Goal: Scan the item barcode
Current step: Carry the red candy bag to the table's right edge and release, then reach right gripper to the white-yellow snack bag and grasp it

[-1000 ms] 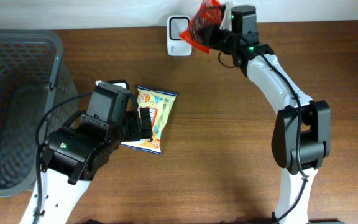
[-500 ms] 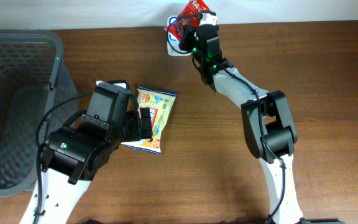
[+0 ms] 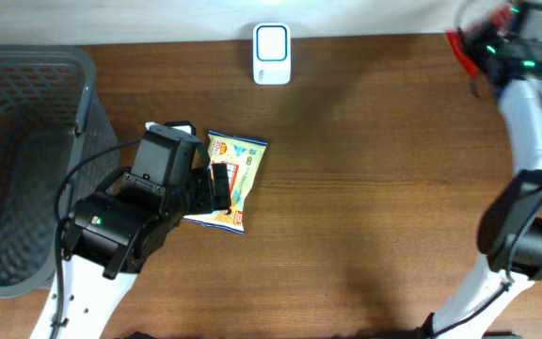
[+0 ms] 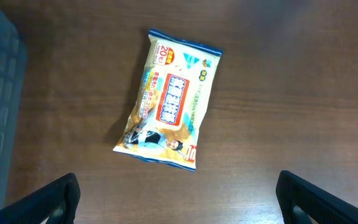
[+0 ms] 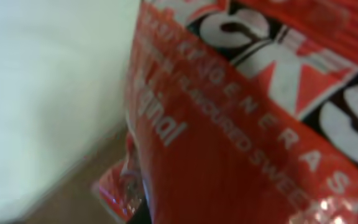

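Note:
A white barcode scanner (image 3: pixel 272 54) stands at the table's back edge, with nothing in front of it. My right gripper (image 3: pixel 487 45) is far off at the back right corner, shut on a red snack packet (image 3: pixel 461 45). That red packet (image 5: pixel 247 124) fills the blurred right wrist view and hides the fingers. A yellow and blue wipes packet (image 3: pixel 231 179) lies flat on the table. My left gripper (image 3: pixel 216 186) hovers over its left edge, open and holding nothing. In the left wrist view the wipes packet (image 4: pixel 169 109) lies ahead of the wide-apart fingertips (image 4: pixel 55 199).
A large grey mesh basket (image 3: pixel 83 104) takes up the left end of the table, close beside my left arm. The brown wooden table (image 3: pixel 365 207) stretches between the two arms.
My right arm swung from the scanner across to the far right back corner, carrying the red packet along. The left arm and the wipes packet have not moved.

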Available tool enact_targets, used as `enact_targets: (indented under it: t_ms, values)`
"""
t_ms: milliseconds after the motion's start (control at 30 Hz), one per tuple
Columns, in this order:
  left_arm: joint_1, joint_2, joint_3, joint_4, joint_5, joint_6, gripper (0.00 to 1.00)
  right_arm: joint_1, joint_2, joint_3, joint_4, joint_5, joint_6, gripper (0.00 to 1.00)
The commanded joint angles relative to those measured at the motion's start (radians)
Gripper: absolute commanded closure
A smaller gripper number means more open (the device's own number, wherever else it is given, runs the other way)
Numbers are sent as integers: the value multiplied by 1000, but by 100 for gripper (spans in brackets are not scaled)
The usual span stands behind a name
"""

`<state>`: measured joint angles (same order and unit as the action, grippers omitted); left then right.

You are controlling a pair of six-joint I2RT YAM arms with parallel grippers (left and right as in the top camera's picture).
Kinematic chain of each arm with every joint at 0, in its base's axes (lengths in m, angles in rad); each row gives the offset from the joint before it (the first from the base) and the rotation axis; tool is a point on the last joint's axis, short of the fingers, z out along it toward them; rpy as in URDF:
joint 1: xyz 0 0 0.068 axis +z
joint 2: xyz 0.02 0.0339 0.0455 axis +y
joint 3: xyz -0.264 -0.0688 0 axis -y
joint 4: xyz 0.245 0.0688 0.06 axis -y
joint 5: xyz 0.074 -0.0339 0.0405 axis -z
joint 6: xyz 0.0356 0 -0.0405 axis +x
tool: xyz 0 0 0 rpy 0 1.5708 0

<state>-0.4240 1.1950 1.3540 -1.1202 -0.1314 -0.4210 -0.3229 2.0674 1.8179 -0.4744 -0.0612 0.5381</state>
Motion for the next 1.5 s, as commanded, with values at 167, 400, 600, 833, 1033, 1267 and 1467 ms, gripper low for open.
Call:
enact_targets:
  t_ms: [167,400,600,833,1033,1267,1467]
  values:
    - [2,-3,2,3,-5,-12,1,-415,5,-13,-180,5,-306,88]
    - [2,-3,2,3,-4,-12,1,-430,19,-27,-211,-2,-306,1]
    - [2,-3,2,3,-4,-12,1,-302,19,-29,-323,-441,-306,7]
    - [2,-3,2,3,-4,-12,1,361,23,-109,-433,-589,-452,1]
    - [2,-3,2,3,-5,-12,1,679,34,-232,-190,-589,-119,1]
    - [2,-3,2,1,-5,-12,1,824,39,-368,57,-368,292,4]
    - [2,-3,2,0,-4,-12,1,908,123,-373,117,-344,392,24]
